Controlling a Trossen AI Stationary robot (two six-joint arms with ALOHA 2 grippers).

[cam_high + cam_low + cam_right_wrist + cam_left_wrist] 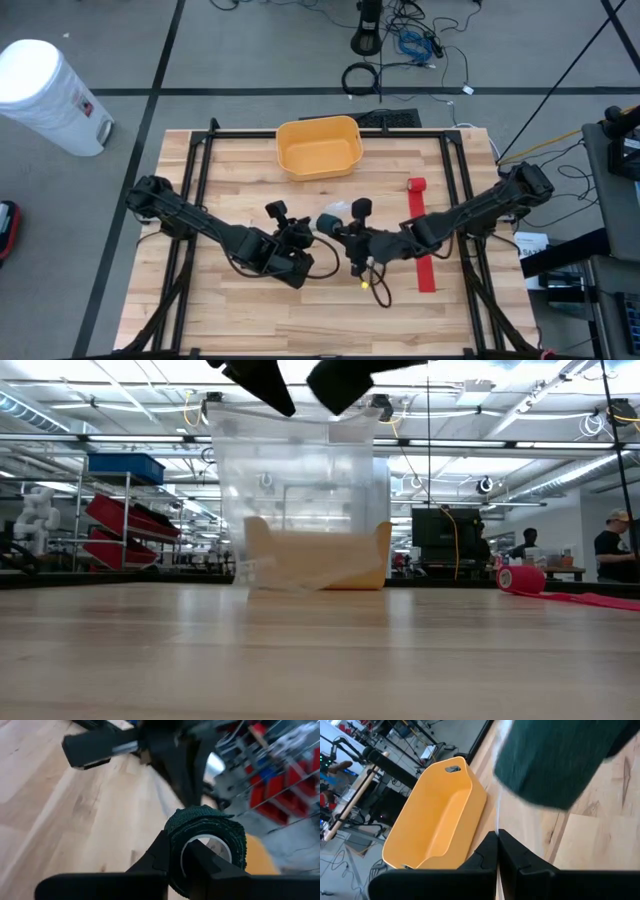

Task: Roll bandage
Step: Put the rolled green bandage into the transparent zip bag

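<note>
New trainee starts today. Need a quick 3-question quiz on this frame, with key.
1. True or false: the red bandage lies fully rolled up.
2. Which gripper holds the green roll? A) left B) right C) neither
3. Fill in: the bin at the table's far edge is ____ in colour.

Key:
1. False. One end is rolled; the rest lies as a flat strip on the table.
2. B. The right gripper is shut on the green roll's wall, one finger inside the core. The left gripper is shut on a thin clear film beside the roll.
3. Yellow.
</note>
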